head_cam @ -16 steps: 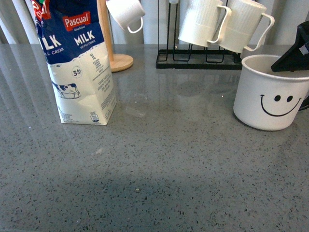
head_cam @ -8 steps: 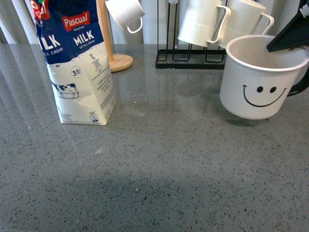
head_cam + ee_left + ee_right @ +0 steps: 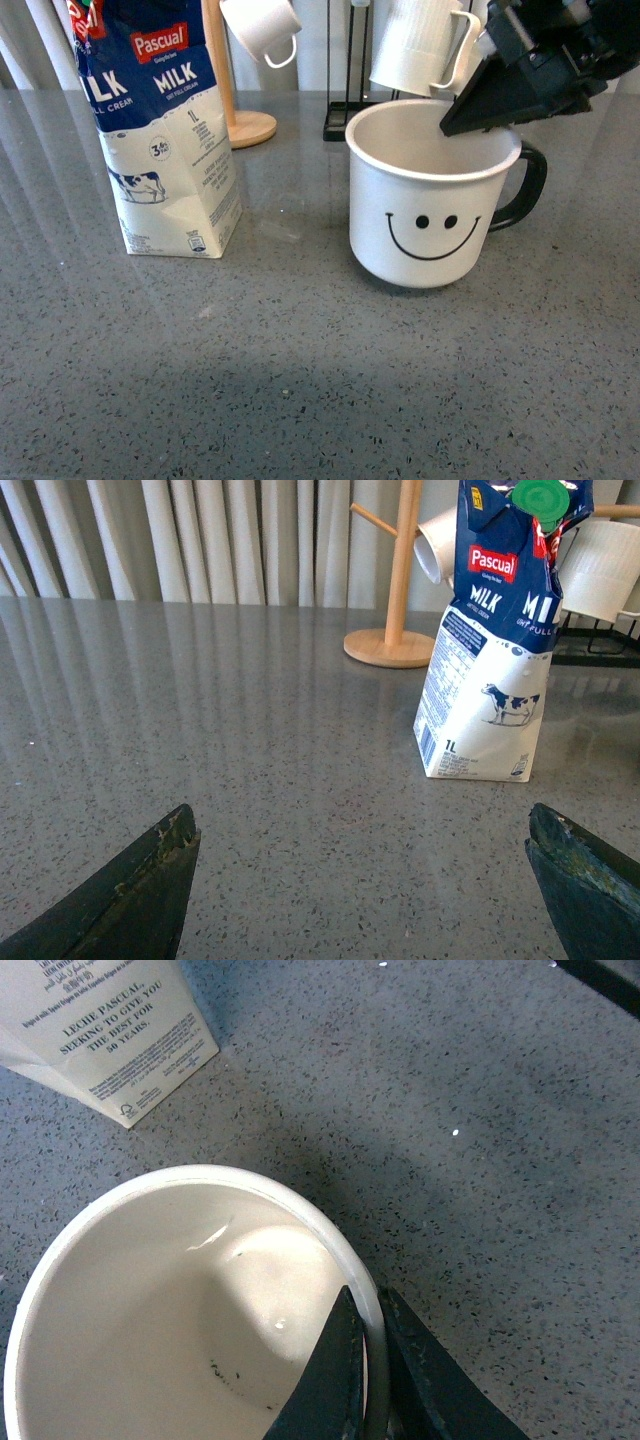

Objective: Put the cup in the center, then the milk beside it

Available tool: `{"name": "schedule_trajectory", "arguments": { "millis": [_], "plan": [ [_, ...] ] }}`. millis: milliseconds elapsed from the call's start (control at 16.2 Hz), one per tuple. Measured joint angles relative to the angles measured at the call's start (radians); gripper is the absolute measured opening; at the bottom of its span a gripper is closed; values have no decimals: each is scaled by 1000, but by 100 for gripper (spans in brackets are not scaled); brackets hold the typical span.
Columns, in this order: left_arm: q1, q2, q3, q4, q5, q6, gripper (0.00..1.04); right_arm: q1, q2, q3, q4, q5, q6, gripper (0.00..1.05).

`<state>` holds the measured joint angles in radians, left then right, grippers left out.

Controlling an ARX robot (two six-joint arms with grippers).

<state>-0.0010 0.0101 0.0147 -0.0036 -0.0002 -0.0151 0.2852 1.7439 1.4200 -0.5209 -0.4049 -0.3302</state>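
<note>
Right wrist and front views: I am pinching the rim [image 3: 372,1310] of the cup [image 3: 430,215] between the right fingers [image 3: 335,1380], one inside the wall and one outside. They are nearly closed, with only the rim's thickness between them, on the side nearest the black handle [image 3: 525,185].

Left wrist view: the left fingers [image 3: 150,900] are standing spread wide and grasping nothing, low over bare surface [image 3: 300,380], well apart from the milk [image 3: 490,660].

The cup is sitting upright with its smiley face toward me, about midway between the surface's left and right edges. I cannot tell whether its base is touching the surface or hanging just above it. The milk is standing upright nearer the left edge, apart from the cup. A mug rack [image 3: 345,120] and a wooden mug tree [image 3: 245,125] are lining the far edge.

Hazards, as I am judging them:
- The grip is taking one point of a thin, smooth rim, so the wide cup could pivot or slip.
- Releasing before the base is flat could drop or rock it.
- The inner finger could drag the cup off centre while withdrawing.
- Travelling further toward the left edge could bump the tall carton, which would topple easily.
</note>
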Motion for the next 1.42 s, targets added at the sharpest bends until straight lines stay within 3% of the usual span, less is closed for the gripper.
{"name": "schedule_trajectory", "arguments": {
  "millis": [556,680,988,1174,1421],
  "plan": [
    [0,0,0,0,0,0,98,25,35,-7,31,45,-2,3],
    [0,0,0,0,0,0,98,34,35,-9,44,63,-13,15],
    [0,0,0,0,0,0,98,34,20,-14,71,61,-30,66],
    [0,0,0,0,0,0,98,-17,-70,-25,140,9,8,98],
    [0,0,0,0,0,0,98,-171,-417,-312,493,17,209,98]
  ]
}}
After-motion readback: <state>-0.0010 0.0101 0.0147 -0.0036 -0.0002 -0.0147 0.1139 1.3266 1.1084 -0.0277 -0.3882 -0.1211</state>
